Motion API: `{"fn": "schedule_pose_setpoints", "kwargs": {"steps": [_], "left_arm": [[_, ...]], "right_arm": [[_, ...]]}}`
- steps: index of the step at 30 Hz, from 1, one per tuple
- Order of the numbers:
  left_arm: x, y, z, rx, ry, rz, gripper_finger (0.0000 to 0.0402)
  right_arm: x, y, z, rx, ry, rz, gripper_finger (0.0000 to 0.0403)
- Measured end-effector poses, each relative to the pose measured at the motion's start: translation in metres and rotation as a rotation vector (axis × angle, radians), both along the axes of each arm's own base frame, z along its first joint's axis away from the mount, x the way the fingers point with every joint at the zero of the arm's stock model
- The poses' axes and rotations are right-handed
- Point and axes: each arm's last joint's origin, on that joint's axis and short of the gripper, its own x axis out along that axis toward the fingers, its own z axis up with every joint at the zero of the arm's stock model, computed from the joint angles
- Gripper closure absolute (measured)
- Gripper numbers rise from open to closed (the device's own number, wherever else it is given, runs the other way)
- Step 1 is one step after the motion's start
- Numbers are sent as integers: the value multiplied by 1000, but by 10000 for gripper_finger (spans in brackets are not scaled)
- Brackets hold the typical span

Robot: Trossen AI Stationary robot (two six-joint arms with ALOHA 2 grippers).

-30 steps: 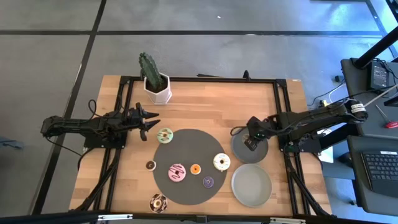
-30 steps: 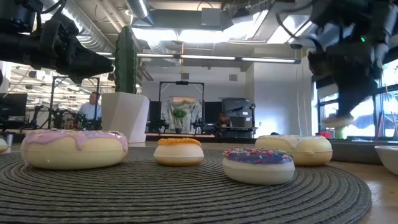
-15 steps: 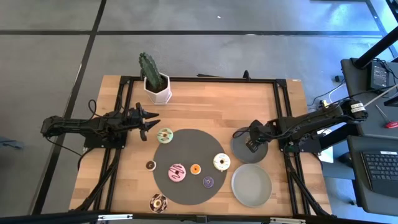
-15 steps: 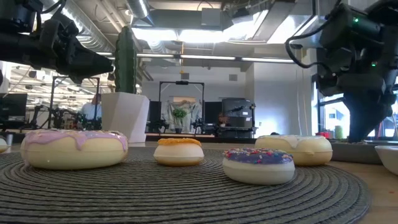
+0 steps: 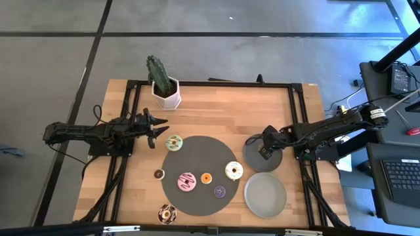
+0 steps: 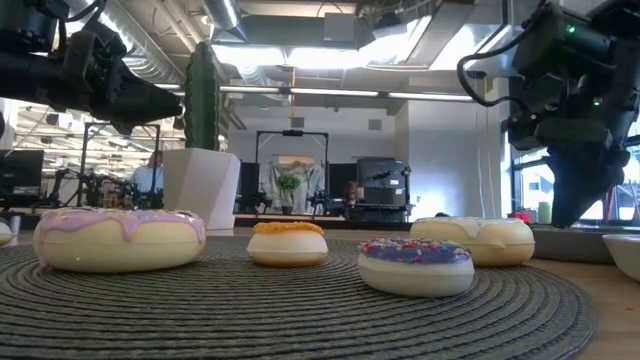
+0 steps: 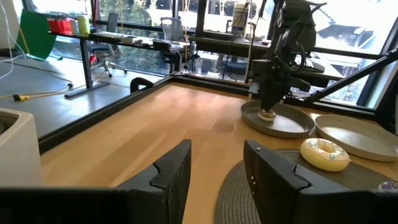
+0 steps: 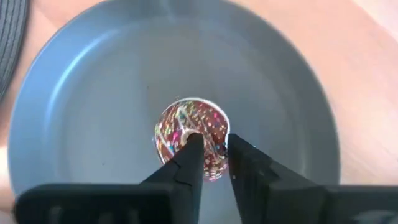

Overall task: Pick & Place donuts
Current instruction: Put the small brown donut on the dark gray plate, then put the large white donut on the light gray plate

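My right gripper (image 5: 264, 152) points down over the farther grey plate (image 5: 252, 160) and is letting go of a small sprinkled brown donut (image 8: 189, 140). My left gripper (image 5: 161, 131) hovers open at the table's left, just left of the pale green donut (image 5: 174, 142), which lies on the edge of the dark round mat (image 5: 200, 157). On the mat lie a pink donut (image 5: 188, 181), an orange mini (image 5: 206, 177), a cream one (image 5: 233, 171) and a purple mini (image 5: 220, 191). A brown mini (image 5: 159, 174) and a chocolate-sprinkled donut (image 5: 167, 213) lie on the bare wood. My right gripper is releasing the sprinkled mini donut, the two fingers opening on either side of its ring (image 8: 214, 163) from above, pointing down. One fingertip (image 8: 191, 144) seems to stand at the hole and the other outside the rim. The donut (image 7: 267, 115) lies flat on the plate.
A second grey plate (image 5: 265, 195) sits nearer, beside the mat's right edge. A potted cactus in a white pot (image 5: 164, 92) stands at the far left of the table. Bare wood lies along the far side between the arms.
My right gripper has come down with the mini donut from above the farther plate until the donut rests on it. The left arm has kept still.
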Motion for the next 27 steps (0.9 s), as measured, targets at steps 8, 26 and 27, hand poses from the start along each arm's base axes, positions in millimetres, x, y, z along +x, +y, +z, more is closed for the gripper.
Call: {"fn": "schedule_pose_setpoints", "kwargs": {"steps": [8, 26, 27], "left_arm": [[0, 0, 0, 0, 0, 0, 258], [0, 0, 0, 0, 4, -1, 258], [0, 0, 0, 0, 3, 0, 258]], "right_arm": [[2, -1, 5, -50, -17, -20, 275], [80, 29, 47, -271, -542, 724, 270], [83, 32, 42, -269, -525, 742, 270]]}}
